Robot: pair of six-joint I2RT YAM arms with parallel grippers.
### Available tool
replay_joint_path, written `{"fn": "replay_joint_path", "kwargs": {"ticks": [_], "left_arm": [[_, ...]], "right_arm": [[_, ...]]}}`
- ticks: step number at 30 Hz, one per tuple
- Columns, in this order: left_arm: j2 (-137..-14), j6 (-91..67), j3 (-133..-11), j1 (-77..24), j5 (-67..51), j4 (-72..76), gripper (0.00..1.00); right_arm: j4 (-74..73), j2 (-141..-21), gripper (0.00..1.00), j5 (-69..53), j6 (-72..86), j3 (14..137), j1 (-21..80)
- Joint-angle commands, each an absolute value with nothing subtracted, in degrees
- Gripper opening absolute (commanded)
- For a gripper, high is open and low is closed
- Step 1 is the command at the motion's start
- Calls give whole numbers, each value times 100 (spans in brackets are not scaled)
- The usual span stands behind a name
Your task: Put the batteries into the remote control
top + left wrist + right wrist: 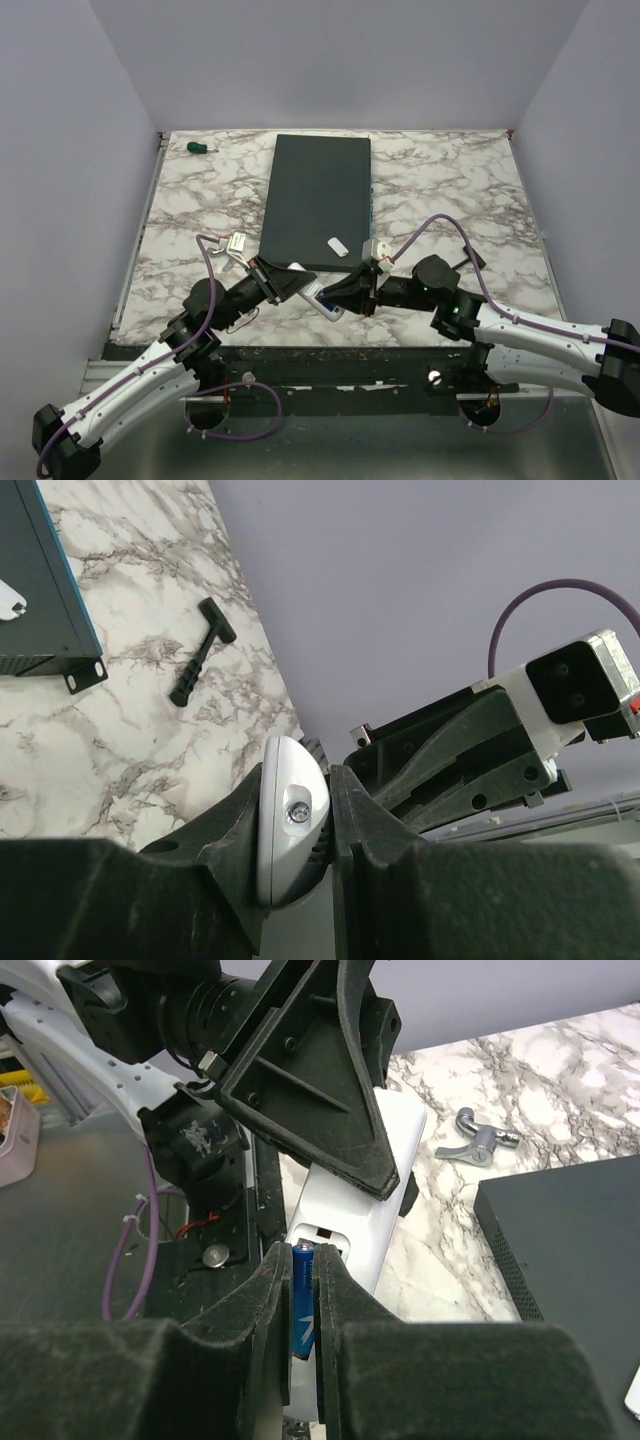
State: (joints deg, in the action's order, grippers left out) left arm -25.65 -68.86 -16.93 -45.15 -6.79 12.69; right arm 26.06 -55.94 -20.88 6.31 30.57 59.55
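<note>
Remote control is off the table, held in the air at 6 o'clock of the dark grey slab, just past the slab's near edge.

Left gripper has it: jaws narrow, clamped across the body. In the left wrist view we see the remote control's rounded end wedged between the fingers, with both pads touching it.

Right gripper sits at 3 o'clock of the remote, nose to nose with the left one. Its jaws are narrow and pinch one blue battery lengthwise between the pads. The battery's top end is at the mouth of the open bay on the remote's white back. We can't tell whether it's seated or only touching the edge.

Elsewhere:
- White cover piece lies on the slab near its 5 o'clock corner.
- Green-handled screwdriver is at the table's 11 o'clock corner, well apart.
- Black T-shaped tool lies flat on the marble at 4 o'clock of the slab.
- Small grey metal part is on the marble near a slab corner.
</note>
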Motion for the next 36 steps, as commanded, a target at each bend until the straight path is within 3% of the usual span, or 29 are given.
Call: {"fn": "replay_joint_path", "kwargs": {"ticks": [1, 12, 36], "left_arm": [[-2495, -7068, -1744, -4540, -807, 1664, 0], [-2638, -7049, -1875, -4544, -848, 1512, 0], [-2567, -7075, -1814, -4537, -931, 1600, 0]], "right_arm": [[2083, -5606, 4, -2126, 406, 2914, 5955], [2085, -5749, 5, -1746, 185, 2951, 5957], [2232, -5839, 23, -1354, -109, 2806, 5953]]}}
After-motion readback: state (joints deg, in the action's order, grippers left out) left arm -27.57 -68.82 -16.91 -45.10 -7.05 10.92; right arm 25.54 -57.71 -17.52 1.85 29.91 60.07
